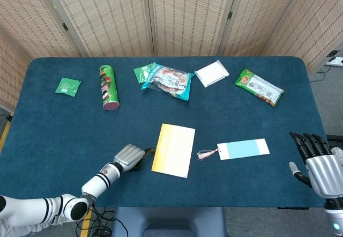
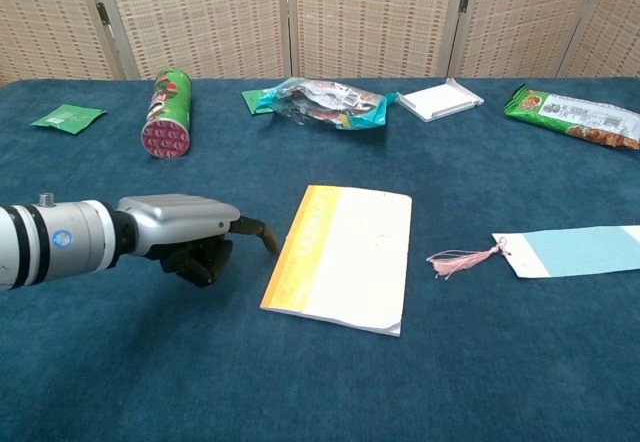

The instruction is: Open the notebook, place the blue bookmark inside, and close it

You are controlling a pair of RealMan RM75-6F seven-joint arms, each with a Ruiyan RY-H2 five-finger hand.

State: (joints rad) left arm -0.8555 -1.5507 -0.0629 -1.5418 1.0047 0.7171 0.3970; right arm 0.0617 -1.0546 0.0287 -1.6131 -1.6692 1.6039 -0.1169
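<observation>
On blue felt table (image 1: 64,124), flat rectangular closed notebook (image 1: 173,150).

The notebook (image 1: 173,150) lies flat near the front of the table (image 1: 53,124). The left hand (image 1: 128,156) is just to its left, and the bookmark (image 1: 243,148) lies to its right. The can (image 1: 108,87), snack bags (image 1: 169,80) and pad (image 1: 211,73) lie far behind.
</observation>
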